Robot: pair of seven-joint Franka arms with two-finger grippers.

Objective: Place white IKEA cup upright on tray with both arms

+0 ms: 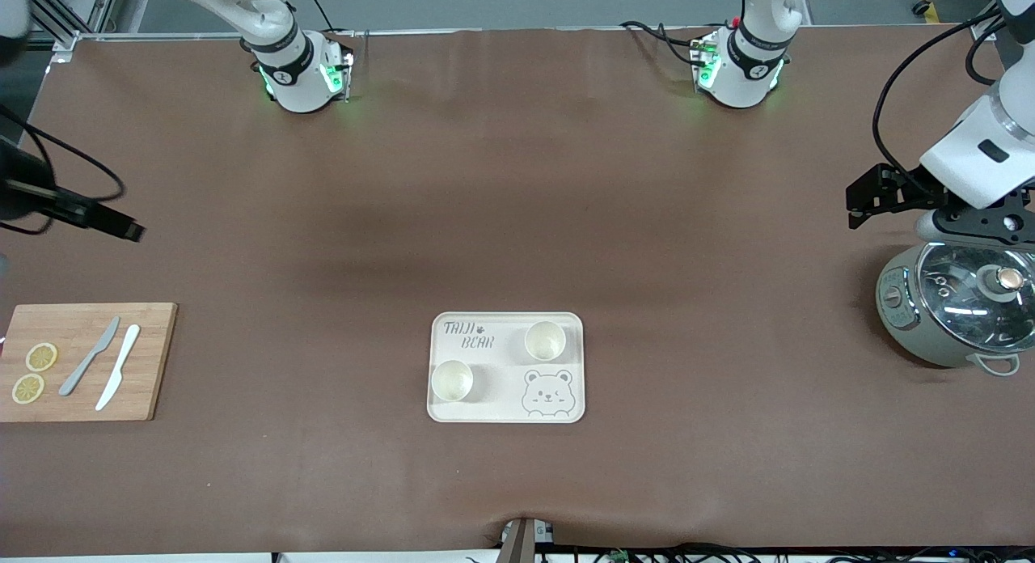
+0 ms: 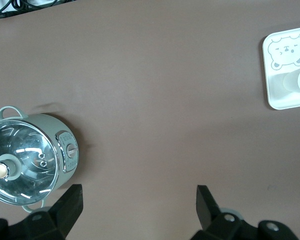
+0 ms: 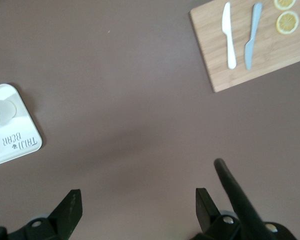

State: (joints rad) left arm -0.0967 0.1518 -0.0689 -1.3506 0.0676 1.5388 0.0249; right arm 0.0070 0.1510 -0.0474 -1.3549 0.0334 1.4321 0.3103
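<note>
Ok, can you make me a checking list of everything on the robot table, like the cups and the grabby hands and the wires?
Surface: brown table cover.
Job's things: tray at mid-table; two white cups stand upright on it, apart.
Clutter: wooden cutting board at the right arm's end, bearing two lemon slices, a grey knife and a white knife; lidded electric pot at the left arm's end.
Grippers: left gripper open, empty, over the table beside the pot; right gripper open, empty, over bare table above the board's end.
Cables: black cables on the left arm.
Surroundings: grey floor beyond the table's far edge.
</note>
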